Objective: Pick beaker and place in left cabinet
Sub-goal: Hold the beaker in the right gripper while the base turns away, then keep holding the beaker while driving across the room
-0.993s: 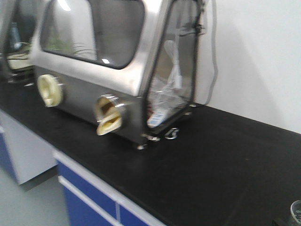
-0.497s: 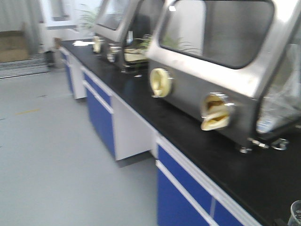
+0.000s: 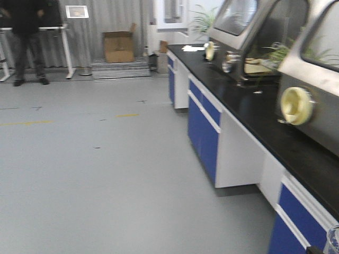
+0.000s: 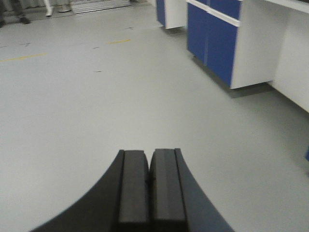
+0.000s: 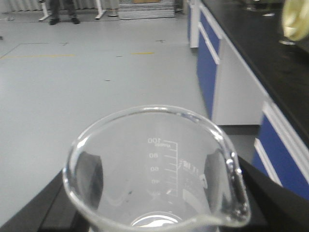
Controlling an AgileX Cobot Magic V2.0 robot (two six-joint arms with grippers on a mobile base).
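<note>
Clear beaker (image 5: 159,166) w/ white grad. marks; blue bench units (image 3: 202,129) w/ white trim, black benchtop (image 3: 254,106), grey floor (image 3: 106,169).

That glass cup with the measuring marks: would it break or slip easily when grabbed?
The beaker is clear, thin-looking glass, so it is probably stiff but fragile if knocked. Its smooth wall may be slippery to grip. It looks empty, so it is likely light.

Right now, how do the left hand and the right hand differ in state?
The left hand is empty; the right hand holds the beaker upright. The left hand's pads are pressed together; the right hand's fingers stand apart, one on each side of the glass. Both are black and look out over the grey floor.
</note>
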